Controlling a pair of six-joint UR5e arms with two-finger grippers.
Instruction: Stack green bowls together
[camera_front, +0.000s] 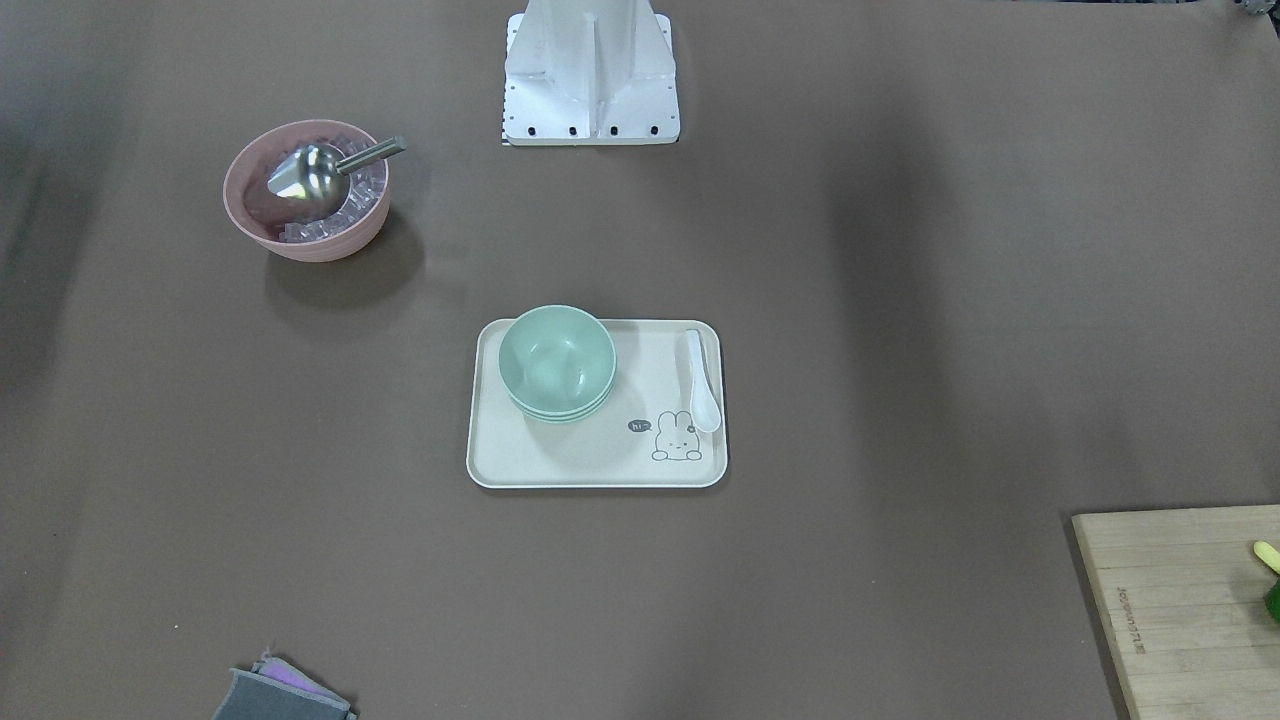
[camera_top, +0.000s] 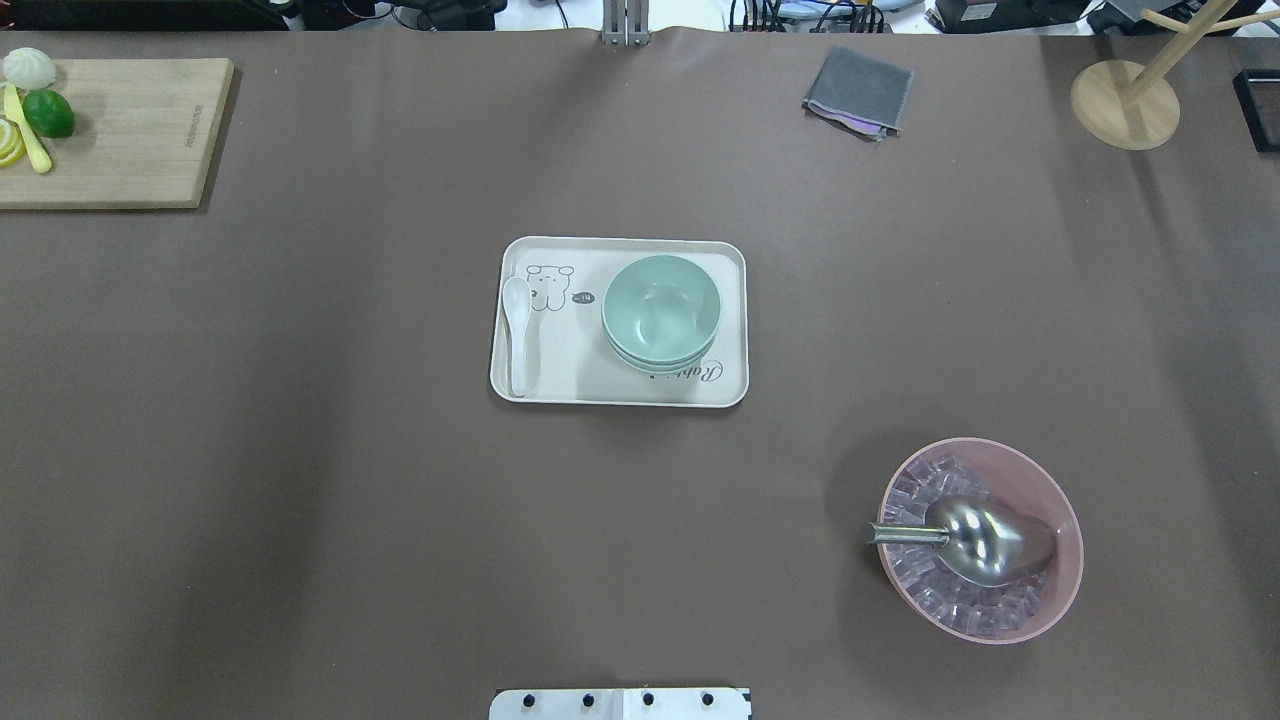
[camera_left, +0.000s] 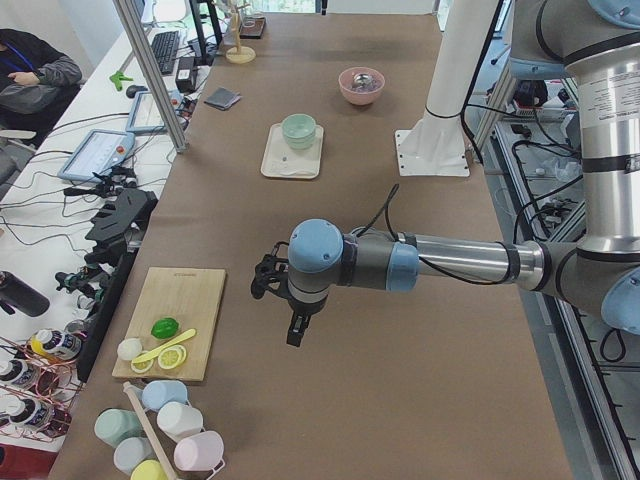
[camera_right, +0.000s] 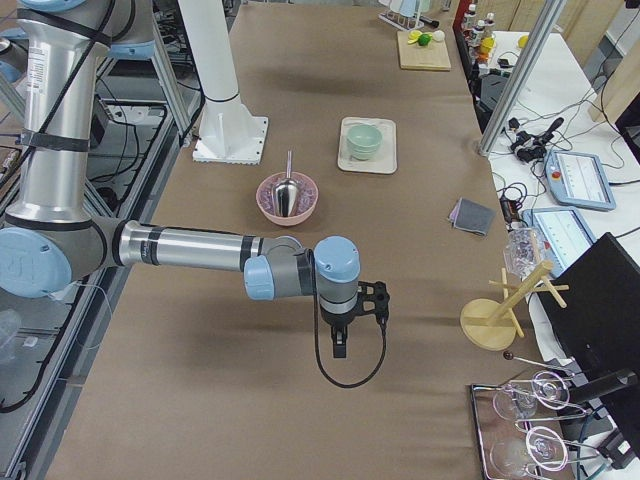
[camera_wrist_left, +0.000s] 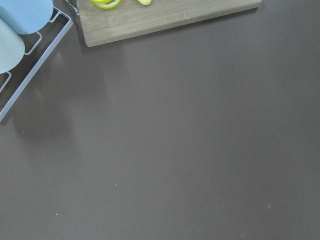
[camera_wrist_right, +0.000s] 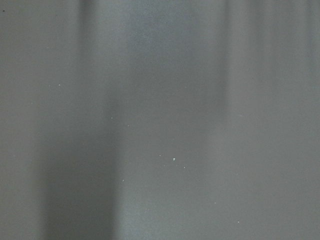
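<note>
Front view: we see pale mint-green round plastic bowls (camera_front: 556, 362) nested in one stack, frame centre, on a cream rectangular tray (camera_front: 600, 478). Overhead: stack sits centre, slightly upper. Left side view: left gripper (camera_left: 295, 335) hangs over table, lower middle; opening, we cannot tell. Right side view: right gripper (camera_right: 342, 345), lower middle, likewise unclear.

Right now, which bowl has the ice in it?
The big pink bowl, standing alone with a metal scoop inside. The green bowls sit stacked on the tray, top one empty.
</note>
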